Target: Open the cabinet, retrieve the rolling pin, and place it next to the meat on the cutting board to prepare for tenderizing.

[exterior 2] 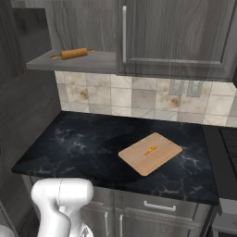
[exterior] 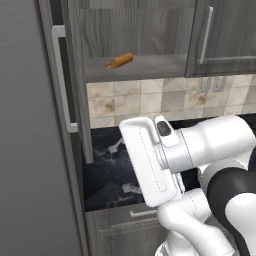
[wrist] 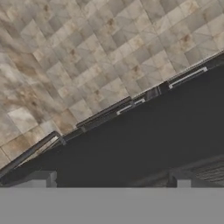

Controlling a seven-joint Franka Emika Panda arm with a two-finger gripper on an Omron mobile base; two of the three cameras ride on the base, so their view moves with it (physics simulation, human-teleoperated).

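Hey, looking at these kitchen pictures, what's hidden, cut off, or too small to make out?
- Meat on the cutting board: right base view, only a tiny orange speck, too small to identify.
- Cutting board: left base view, the arm blocks that stretch of countertop.
- Cabinet upper shelves: both base views, cut off by the top edge.
- Rolling pin handles: left base view, too small and blurred.
- Gripper: hand view, just the fingertips show, set wide apart.

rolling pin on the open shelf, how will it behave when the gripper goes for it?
The rolling pin is a round cylinder lying on its side, so a nudge would probably roll it along the shelf. It looks like rigid wood, unlikely to flex. Smooth and narrow, it may slip unless gripped mid-barrel.
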